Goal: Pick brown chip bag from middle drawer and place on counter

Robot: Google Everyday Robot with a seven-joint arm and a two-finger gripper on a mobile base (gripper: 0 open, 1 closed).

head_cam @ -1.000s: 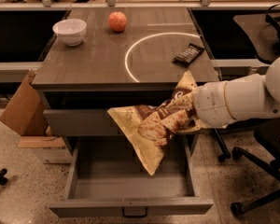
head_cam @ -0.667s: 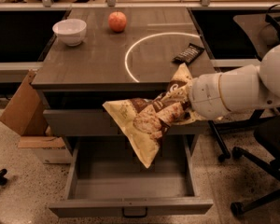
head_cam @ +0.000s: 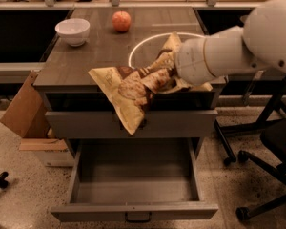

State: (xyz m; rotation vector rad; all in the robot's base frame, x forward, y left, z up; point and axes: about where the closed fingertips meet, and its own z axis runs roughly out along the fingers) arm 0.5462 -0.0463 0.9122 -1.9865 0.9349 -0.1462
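Gripper of the white arm, clamped on one end of the crinkly brown chip bag with pale tan ends, holds it aloft at the front edge of the grey-brown wood-grain counter. The wide grey middle drawer stands open and empty below, so the pick appears complete; setting down and release remain. Compared with 0.7 s earlier, the bag is higher: its lower tip then hung down to the drawer opening, and now reaches only the closed grey drawer front. White bowl and red apple are unmoved.
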